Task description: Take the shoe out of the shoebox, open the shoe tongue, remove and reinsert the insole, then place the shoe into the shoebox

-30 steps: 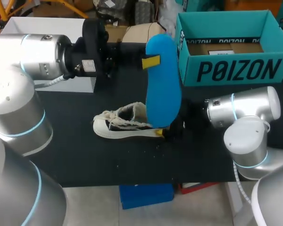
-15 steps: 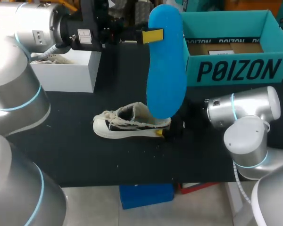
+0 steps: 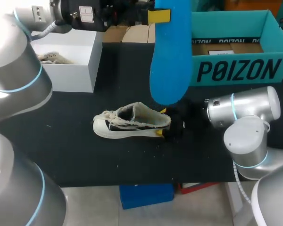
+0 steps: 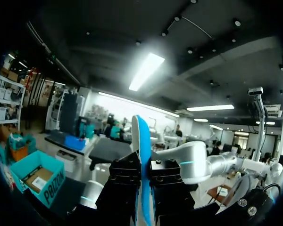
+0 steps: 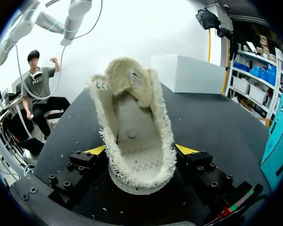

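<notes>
A white canvas shoe (image 3: 132, 123) with a fleecy lining lies on its sole on the black table (image 3: 85, 155), toe to the left. My right gripper (image 3: 163, 123) is shut on its heel, one yellow tip on each side. In the right wrist view the shoe (image 5: 134, 141) gapes open between the fingers of that gripper (image 5: 140, 150), tongue folded forward and no insole inside. High above the table, my left gripper (image 3: 159, 15) is shut on the top end of the blue insole (image 3: 170, 56), which hangs down over the shoe's heel. Seen from the left wrist, the insole (image 4: 142, 155) stands edge-on between the jaws.
The open teal shoebox (image 3: 236, 70) stands at the back right, with a cardboard piece inside. A white box (image 3: 66, 75) sits at the back left, holding something pale and fluffy. My right arm's elbow (image 3: 245, 113) rests just in front of the teal box.
My left arm has risen and drawn back, lifting the blue insole higher and slightly right, clear of the shoe. The shoe and my right arm have stayed put.
</notes>
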Available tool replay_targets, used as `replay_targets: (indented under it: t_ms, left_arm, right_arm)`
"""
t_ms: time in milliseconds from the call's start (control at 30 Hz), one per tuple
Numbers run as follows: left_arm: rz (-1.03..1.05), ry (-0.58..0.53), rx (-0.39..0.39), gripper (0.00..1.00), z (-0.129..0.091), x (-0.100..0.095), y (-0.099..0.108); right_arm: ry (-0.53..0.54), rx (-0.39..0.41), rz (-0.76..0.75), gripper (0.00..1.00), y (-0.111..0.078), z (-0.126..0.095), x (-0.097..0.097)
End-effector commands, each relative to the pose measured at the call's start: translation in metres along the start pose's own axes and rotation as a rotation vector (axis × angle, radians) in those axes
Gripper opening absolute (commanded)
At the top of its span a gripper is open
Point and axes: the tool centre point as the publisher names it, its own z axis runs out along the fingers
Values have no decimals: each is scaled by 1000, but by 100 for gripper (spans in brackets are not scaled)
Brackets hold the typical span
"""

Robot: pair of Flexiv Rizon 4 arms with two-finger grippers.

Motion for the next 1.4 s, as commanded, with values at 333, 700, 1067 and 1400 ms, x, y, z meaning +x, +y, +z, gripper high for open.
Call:
replay_targets:
  t_ms: [333,700,1067,1400]
  left_arm:
    - [6,-3,14,0,4,-3,5]
    - [6,-3,14,0,4,-3,5]
    - [6,-3,14,0,4,-3,5]
    - [6,-3,14,0,4,-3,5]
  right_arm:
    - [71,105,-74,100,12,-19,-7]
    - [151,457,-170,100,32,-49,-10]
    - [96,764,-214,100,38,-51,-4]
    - [42,874,-228,100,39,-50,1]
